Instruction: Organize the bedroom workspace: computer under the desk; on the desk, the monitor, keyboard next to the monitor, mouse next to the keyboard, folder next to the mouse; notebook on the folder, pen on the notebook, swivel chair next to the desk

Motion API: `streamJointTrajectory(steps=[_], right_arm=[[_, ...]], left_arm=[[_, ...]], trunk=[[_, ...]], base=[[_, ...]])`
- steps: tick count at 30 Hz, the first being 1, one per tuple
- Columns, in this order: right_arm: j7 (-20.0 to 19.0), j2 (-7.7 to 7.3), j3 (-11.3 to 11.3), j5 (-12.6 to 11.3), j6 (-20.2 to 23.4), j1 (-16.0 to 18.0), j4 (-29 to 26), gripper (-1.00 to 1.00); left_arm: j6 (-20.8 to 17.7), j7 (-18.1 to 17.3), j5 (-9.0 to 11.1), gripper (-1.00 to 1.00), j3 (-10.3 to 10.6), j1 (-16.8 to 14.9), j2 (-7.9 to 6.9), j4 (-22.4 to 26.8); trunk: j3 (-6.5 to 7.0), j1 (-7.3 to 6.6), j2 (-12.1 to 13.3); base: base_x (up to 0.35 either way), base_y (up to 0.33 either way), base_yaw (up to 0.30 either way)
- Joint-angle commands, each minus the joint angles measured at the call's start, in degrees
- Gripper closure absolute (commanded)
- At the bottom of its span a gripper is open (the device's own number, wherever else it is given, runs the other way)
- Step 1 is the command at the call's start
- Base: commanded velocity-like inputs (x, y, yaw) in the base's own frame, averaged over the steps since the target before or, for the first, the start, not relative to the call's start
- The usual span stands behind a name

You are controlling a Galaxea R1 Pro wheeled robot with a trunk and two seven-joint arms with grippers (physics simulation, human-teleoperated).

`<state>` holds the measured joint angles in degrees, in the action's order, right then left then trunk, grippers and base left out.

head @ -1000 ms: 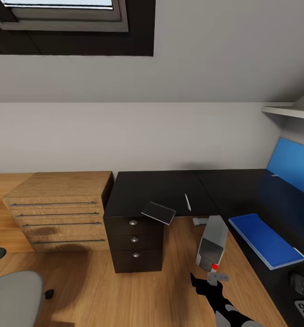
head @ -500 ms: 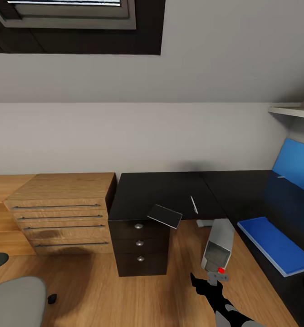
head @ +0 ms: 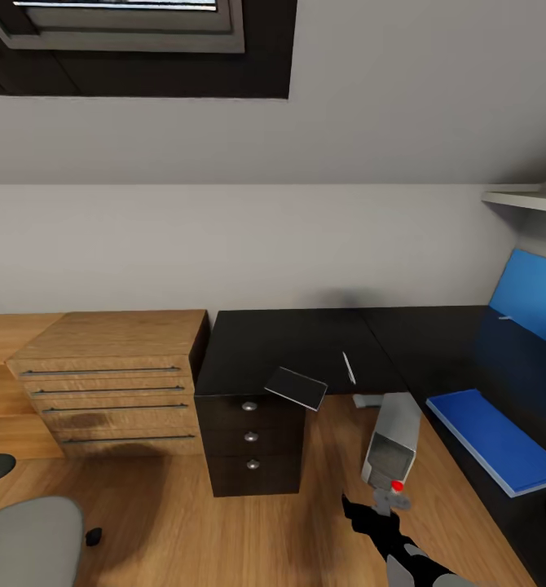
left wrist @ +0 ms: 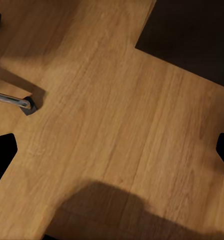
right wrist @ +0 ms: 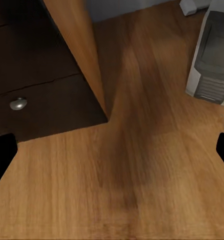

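Barely shifted since a moment ago: right gripper (head: 379,504) just below computer (head: 391,444), jaws spread, empty; folder (head: 497,440) on desk (head: 306,342); notebook (head: 296,387), pen (head: 349,368) unstacked.

Right end effector (head: 385,499) hangs low, both end effectors spread wide.

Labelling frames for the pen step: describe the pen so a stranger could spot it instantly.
Find the black L-shaped desk against the grey wall, right of the light wooden drawer chest. Near its front edge, just right of the dark notebook overhanging the drawers, lies the pen: a thin white stick, the only pale sliver there.
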<state>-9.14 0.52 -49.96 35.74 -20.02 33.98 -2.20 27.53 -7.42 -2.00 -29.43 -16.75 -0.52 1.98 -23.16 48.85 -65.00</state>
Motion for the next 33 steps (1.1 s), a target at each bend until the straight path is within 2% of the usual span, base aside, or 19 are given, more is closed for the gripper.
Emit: streamJointTrajectory(steps=[1,2,6,8,11,13,14,16,18,21,22,25,26,28,33], right_arm=[[-0.8,-0.06,-0.5,-1.1,2.4,0.1,-0.2,-1.0],[-1.1,-0.12,-0.6,-1.8,3.5,0.3,-0.2,-1.0],[-4.2,-0.42,-0.6,-7.6,9.9,2.2,-2.4,-1.0],[-6.2,-0.45,-0.7,-11.6,15.7,3.7,-5.8,-1.0],[-8.6,-0.41,-0.7,-15.2,22.4,4.4,-9.9,-1.0],[-11.6,-0.37,-0.7,-18.9,27.8,4.7,-13.8,-1.0],[-12.4,-0.36,-0.7,-19.9,28.8,4.8,-14.6,-1.0],[-15.0,-0.37,-0.6,-23.4,32.2,4.9,-16.7,-1.0],[-17.2,-0.41,-0.6,-25.6,34.1,4.9,-17.5,-1.0],[-19.4,-0.38,-0.6,-26.8,35.1,4.9,-17.9,-1.0],[-20.4,-0.36,-0.6,-27.1,35.3,4.9,-18.0,-1.0],[-24.0,-0.5,-0.6,-27.3,35.6,4.9,-18.1,-1.0],[-24.8,-0.52,-0.6,-27.3,35.6,4.9,-18.1,-1.0],[-29.1,-0.66,-0.5,-27.3,35.6,4.9,-18.2,-1.0],[-31.9,-0.7,-0.3,-27.3,35.6,4.9,-18.1,-1.0]], left_arm=[[0.2,-0.3,-0.2,-1.0,-0.5,0.0,-0.01,-0.1],[0.2,-0.2,-0.2,-1.0,-0.5,0.0,-0.01,-0.1],[0.2,-0.2,-0.1,-1.0,-0.6,0.0,0.11,-0.1],[0.2,-0.2,-0.1,-1.0,-0.6,0.0,0.32,-0.1],[0.1,-0.2,-0.1,-1.0,-0.6,0.0,0.39,-0.1],[0.1,-0.2,-0.2,-1.0,-0.5,0.0,0.41,-0.1],[0.1,-0.2,-0.2,-1.0,-0.5,0.0,0.41,-0.1],[-0.1,-0.2,-0.2,-1.0,-0.4,0.0,0.42,0.3],[-0.5,-0.1,-0.3,-1.0,-0.3,0.0,0.67,2.5],[-3.0,0.0,-1.0,-1.0,-0.2,0.0,2.02,7.6],[-7.0,0.0,-2.6,-1.0,0.0,0.0,3.01,11.1],[-17.4,-0.1,-7.3,-1.0,0.3,0.0,4.68,21.2],[-19.1,-0.1,-7.8,-1.0,0.3,0.0,4.89,22.9],[-25.0,-0.2,-9.2,-1.0,0.2,0.0,5.55,28.6],[-27.4,-0.3,-9.6,-1.0,0.0,0.0,5.75,30.5]], trunk=[[-0.06,0.0,0.0],[-0.06,0.0,0.0],[-0.78,0.88,-1.6],[-1.14,1.32,-2.4],[-1.68,1.98,-3.6],[-2.04,2.42,-4.4],[-2.22,2.64,-4.8],[-2.57,3.07,-5.7],[-2.93,3.51,-6.5],[-3.47,4.17,-7.7],[-3.65,4.39,-8.1],[-4.19,5.05,-9.3],[-4.37,5.27,-9.7],[-4.73,5.71,-10.5],[-5.63,6.81,-12.5]], base=[[0.0,0.0,0.0],[0.0,0.0,0.0],[0.0,0.0,0.0],[0.0,0.0,0.0],[0.0,0.0,0.0],[0.0,0.0,0.0],[0.0,0.0,0.0],[0.0,0.0,0.0],[0.0,0.0,0.0],[0.0,0.0,0.0],[0.0,0.0,0.0],[0.0,0.0,0.0],[0.0,0.0,0.0],[0.0,0.0,0.0],[0.0,0.0,0.0]])
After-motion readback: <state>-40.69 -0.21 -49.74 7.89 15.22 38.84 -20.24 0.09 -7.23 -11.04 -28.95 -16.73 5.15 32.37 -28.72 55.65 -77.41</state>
